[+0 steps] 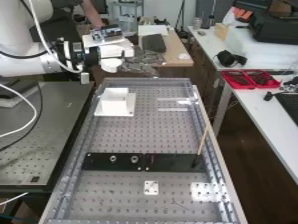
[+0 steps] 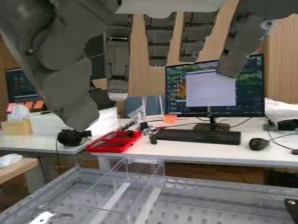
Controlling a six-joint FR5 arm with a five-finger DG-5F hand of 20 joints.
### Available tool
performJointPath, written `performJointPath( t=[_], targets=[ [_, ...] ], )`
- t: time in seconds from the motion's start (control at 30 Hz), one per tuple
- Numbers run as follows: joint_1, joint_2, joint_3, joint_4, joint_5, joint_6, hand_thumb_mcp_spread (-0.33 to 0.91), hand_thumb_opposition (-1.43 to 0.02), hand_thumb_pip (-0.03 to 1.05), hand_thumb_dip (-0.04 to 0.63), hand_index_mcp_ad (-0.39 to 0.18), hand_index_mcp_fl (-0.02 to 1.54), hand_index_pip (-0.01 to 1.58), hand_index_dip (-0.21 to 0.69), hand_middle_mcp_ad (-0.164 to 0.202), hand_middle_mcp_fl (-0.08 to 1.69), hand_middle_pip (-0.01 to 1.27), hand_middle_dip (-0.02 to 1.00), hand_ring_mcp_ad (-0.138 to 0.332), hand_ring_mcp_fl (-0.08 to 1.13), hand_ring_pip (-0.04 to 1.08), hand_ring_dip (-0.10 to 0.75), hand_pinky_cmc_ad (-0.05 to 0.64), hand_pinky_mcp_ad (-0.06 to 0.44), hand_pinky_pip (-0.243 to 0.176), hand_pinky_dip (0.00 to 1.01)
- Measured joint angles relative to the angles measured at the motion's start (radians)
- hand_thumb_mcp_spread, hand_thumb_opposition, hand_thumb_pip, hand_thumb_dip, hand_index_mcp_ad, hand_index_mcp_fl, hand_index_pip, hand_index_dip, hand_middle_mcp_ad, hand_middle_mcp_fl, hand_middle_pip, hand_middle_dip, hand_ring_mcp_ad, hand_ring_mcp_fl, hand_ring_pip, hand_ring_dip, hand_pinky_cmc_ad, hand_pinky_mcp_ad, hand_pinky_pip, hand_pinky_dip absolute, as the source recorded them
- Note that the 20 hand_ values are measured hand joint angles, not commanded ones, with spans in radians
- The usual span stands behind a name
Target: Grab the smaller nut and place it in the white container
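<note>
Straight dark grey fingers extend from the hand [image 1: 141, 63] on the arm's flange, above the bench's far end, beyond the white container [image 1: 116, 102]. In the wrist view the hand [image 2: 118, 55] is open, its fingers and thumb apart with nothing between them. The container stands on a white base plate at the bench's far left. On the flat black bar [image 1: 174, 162] stand the larger nut [image 1: 113, 159] and, to its right, the bearing [image 1: 134, 159]. The hand is well away from both parts and touches nothing.
A thin wooden stick [image 1: 203, 141] leans up at the bar's right end. Clear panels [image 1: 174, 103] stand near the bench's far right. A small white plate [image 1: 151, 187] lies nearer than the bar. Red trays [image 1: 250, 79] sit on the side desk.
</note>
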Motion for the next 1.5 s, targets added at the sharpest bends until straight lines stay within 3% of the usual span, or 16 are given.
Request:
performJointPath(
  t=[0.27, 0.77, 1.03, 1.5],
  targets=[
    [-0.004, 0.028, 0.06, -0.067, 0.16, 0.015, 0.24, -0.74, 0.81, 0.206, -0.145, 0.02, 0.61, -0.026, 0.058, 0.0, 0.13, 0.23, 0.113, 0.0, 0.09, 0.122, 0.328, 0.286, -0.061, 0.37],
    [0.005, 0.059, 0.081, -0.152, 0.405, 0.008, 0.19, -0.73, 0.77, 0.183, -0.12, 0.06, 0.34, 0.044, 0.059, 0.02, 0.13, 0.23, 0.124, 0.0, 0.09, 0.122, 0.361, 0.295, -0.061, 0.37],
    [-0.001, 0.076, 0.076, -0.17, 0.457, 0.001, 0.19, -0.73, 0.76, 0.185, -0.105, 0.1, 0.25, 0.075, 0.059, 0.04, 0.13, 0.23, 0.124, 0.0, 0.09, 0.122, 0.363, 0.309, -0.061, 0.37],
    [-0.019, 0.075, 0.085, -0.162, 0.437, -0.001, 0.19, -0.73, 0.76, 0.173, -0.105, 0.13, 0.23, 0.108, 0.059, 0.04, 0.13, 0.23, 0.124, 0.0, 0.09, 0.122, 0.363, 0.309, -0.061, 0.37]
  ],
)
